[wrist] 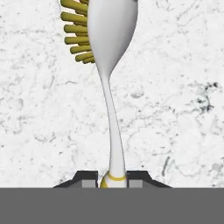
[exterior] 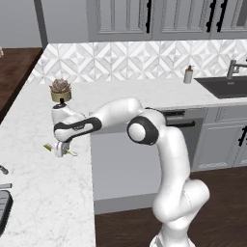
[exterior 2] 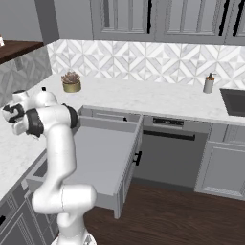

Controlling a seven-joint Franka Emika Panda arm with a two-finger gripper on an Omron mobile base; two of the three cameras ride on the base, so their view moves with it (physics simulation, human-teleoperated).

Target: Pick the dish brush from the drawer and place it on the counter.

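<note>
My gripper [wrist: 113,178] is shut on the dish brush [wrist: 111,35], gripping the thin end of its white handle. The white head with yellow-green bristles points away from the hand, over the white marble counter [wrist: 175,109]. In the left base view the gripper [exterior: 60,148] hangs just above the counter [exterior: 48,193] near its front edge, and the ends of the brush [exterior: 48,147] stick out on both sides of it. I cannot tell whether the brush touches the marble. The drawer [exterior 2: 103,158] stands pulled out, a wide grey tray below the counter to the right of the arm.
A succulent in a gold pot [exterior: 61,90] stands on the counter just behind the hand. A soap dispenser [exterior: 188,75] and the dark sink [exterior: 226,87] lie far right. A dark object [exterior: 4,207] sits at the counter's near left edge. The dishwasher [exterior 2: 167,153] adjoins the drawer.
</note>
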